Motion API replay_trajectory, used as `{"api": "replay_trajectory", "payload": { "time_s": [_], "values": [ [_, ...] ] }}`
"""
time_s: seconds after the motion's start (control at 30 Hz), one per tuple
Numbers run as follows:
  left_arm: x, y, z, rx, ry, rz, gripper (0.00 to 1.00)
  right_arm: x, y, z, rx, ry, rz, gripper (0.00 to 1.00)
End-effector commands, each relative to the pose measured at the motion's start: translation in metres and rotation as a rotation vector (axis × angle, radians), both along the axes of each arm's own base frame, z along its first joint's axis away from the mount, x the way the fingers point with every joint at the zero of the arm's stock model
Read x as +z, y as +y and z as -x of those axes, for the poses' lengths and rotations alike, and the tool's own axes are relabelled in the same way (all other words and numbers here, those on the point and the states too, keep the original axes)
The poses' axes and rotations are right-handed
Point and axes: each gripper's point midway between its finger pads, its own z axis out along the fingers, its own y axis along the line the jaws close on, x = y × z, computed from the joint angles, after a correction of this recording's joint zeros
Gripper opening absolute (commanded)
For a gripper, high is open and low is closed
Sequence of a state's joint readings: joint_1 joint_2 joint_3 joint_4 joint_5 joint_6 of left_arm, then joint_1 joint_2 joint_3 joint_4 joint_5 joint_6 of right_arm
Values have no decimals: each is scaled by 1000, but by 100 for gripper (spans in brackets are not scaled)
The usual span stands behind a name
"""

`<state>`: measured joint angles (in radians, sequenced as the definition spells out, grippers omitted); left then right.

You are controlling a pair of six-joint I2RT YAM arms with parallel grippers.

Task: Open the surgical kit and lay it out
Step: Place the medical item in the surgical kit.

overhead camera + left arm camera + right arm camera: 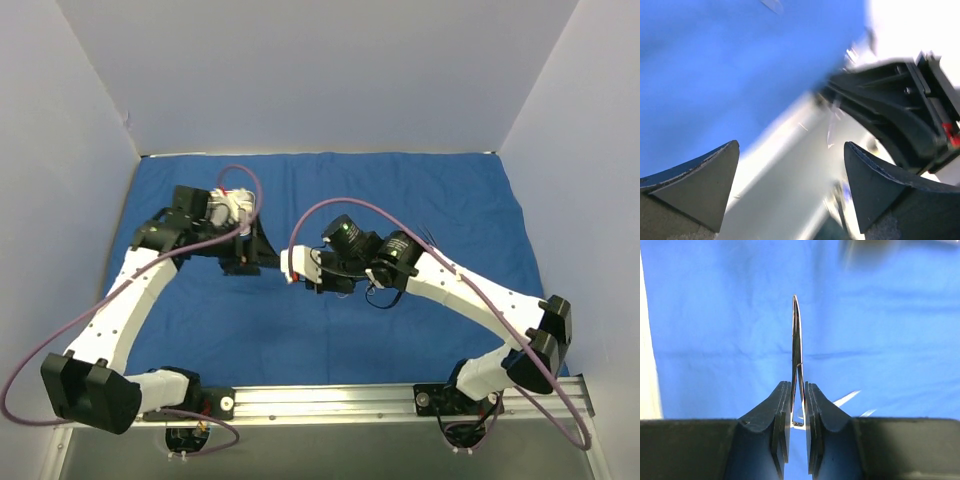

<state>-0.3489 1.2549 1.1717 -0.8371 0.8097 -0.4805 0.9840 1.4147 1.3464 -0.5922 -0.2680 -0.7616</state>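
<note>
1. from left to right across the scene, the blue cloth wrap [420,200] is spread flat beneath both arms.
2. near the cloth's middle, the left gripper [791,150] is seen with its jaws spread wide, gripping nothing.
3. just right of it, the right gripper [797,386] is clamped on a thin silver instrument [796,335], which is gripped edge-on above the cloth, its tip pointed away from the fingers.
4. a pale blurred shape [785,190] beneath the left gripper cannot be identified.

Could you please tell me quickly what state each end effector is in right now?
Left end effector: open, holding nothing.
Right end effector: closed on a thin steel instrument.
</note>
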Motion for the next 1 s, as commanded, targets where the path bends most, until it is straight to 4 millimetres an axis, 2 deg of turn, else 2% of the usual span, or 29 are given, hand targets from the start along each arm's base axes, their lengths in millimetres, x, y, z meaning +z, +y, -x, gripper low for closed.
{"api": "replay_trajectory", "payload": {
  "time_s": [0.0, 0.03, 0.07, 0.1, 0.13, 0.17, 0.23, 0.3, 0.37, 0.5, 0.63, 0.73, 0.9, 0.97],
  "values": [
    [17, 69, -38, 239, -208, -264, 94, -15, 14, -6, -237, 204, -120, 0],
    [26, 104, -62, 387, -264, -386, 94, -24, 10, -11, -294, 246, -129, 0],
    [26, 122, -66, 451, -259, -456, 94, -34, 12, -14, -407, 331, -152, 0],
    [26, 136, -74, 505, -259, -506, 94, -36, 18, -25, -473, 357, -197, 0],
    [34, 146, -82, 547, -276, -534, 94, -44, 17, -32, -551, 396, -208, 0],
    [31, 159, -85, 595, -254, -593, 94, -61, 14, -47, -706, 473, -211, 0],
    [23, 167, -94, 634, -201, -644, 94, -78, 3, -69, -897, 480, -190, 0],
    [17, 167, -104, 647, -175, -652, 94, -102, -9, -86, -1064, 481, -150, 0],
    [15, 166, -112, 651, -171, -639, 94, -123, -18, -91, -1130, 484, -86, 0],
    [3, 168, -130, 639, -101, -561, 94, -141, -50, -107, -1273, 490, -40, 0],
    [0, 163, -138, 627, -90, -490, 95, -156, -66, -115, -1300, 525, -5, 0],
    [-2, 160, -141, 604, -82, -476, 97, -165, -68, -113, -1283, 544, 11, 0],
    [-8, 157, -148, 590, -68, -471, 99, -168, -62, -110, -1270, 579, 5, 0],
    [-4, 156, -152, 587, -75, -460, 100, -166, -60, -107, -1266, 591, -3, 0]
  ]
}}
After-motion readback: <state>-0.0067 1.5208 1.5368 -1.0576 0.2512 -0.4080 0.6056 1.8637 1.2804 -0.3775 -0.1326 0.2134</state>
